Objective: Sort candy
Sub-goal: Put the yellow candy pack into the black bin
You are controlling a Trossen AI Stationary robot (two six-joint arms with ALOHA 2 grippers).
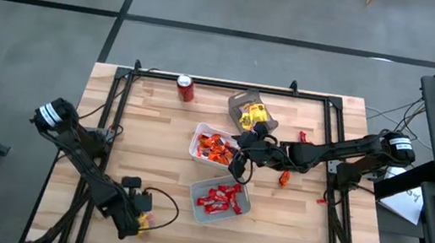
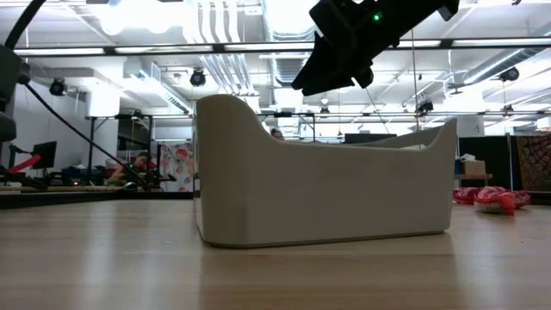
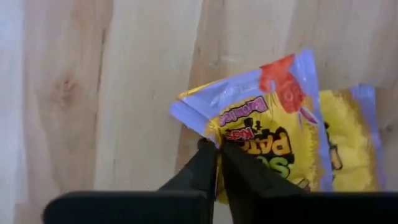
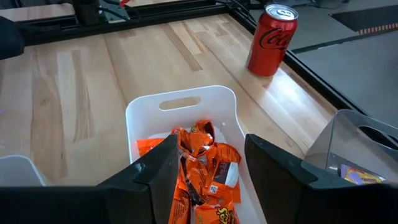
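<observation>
1. While sorting looks well advanced, loose pieces remain. Far left, near the table's front edge, the left gripper (image 1: pixel 137 223) sits low on the wood, fingers pinched shut on the corner of a yellow candy packet (image 3: pixel 280 140); a second yellow packet (image 3: pixel 348 140) lies just beside it. Both are well apart from any tray, so they are unsorted.
2. Centre front: the tray of red candy (image 1: pixel 220 199) holds a heap of red wrappers. Looks filled.
3. Centre: the tray of orange candy (image 1: pixel 215 147) holds a pile of orange wrappers. The right gripper (image 4: pixel 205 171) hangs directly above it, jaws partly open, nothing between them.
4. Centre back: the clear bin (image 1: pixel 246 109) holds yellow pieces; the soda can (image 1: pixel 185 89) stands left of it, untouched.
5. Right of the trays: a loose orange candy (image 1: pixel 284 178) and small red pieces (image 1: pixel 301 137) lie on bare wood, unsorted.
6. Judgement: most done; the yellow pair and a few strays remain.
</observation>
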